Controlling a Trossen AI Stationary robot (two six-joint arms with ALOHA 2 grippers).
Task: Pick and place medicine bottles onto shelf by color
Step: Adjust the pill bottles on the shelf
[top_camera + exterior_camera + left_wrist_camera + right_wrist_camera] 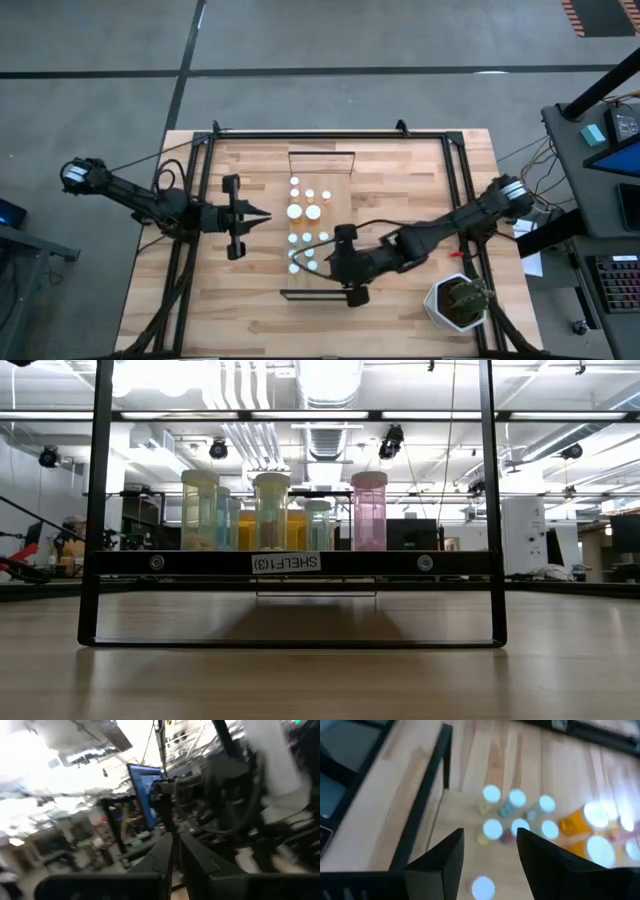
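A grey concrete floor [100, 40] crossed by dark seams surrounds the slatted wooden table [400, 165], and a desk with screens [615, 150] stands off its right side. From table height the room behind is a wide workshop with bright ceiling lights and pale ducts [330, 380].

The shelf [340, 170], a light-wood plank with a thin dark rail at each end, lies along the middle of the table. In the low view its near rail carries a label [286, 563]. The medicine bottles [308, 225] stand in a loose cluster on the plank, white caps up; seen level, they show yellowish, greenish, orange and pink bodies [369, 510].

The right gripper [318, 262] hangs over the nearer end of the cluster with its fingers partly open and nothing between them; its wrist camera looks down on the caps [492, 827].

The left gripper [262, 216] waits just left of the shelf, fingers pressed together and empty.

A potted plant [460, 300] sits at the table's near right corner.
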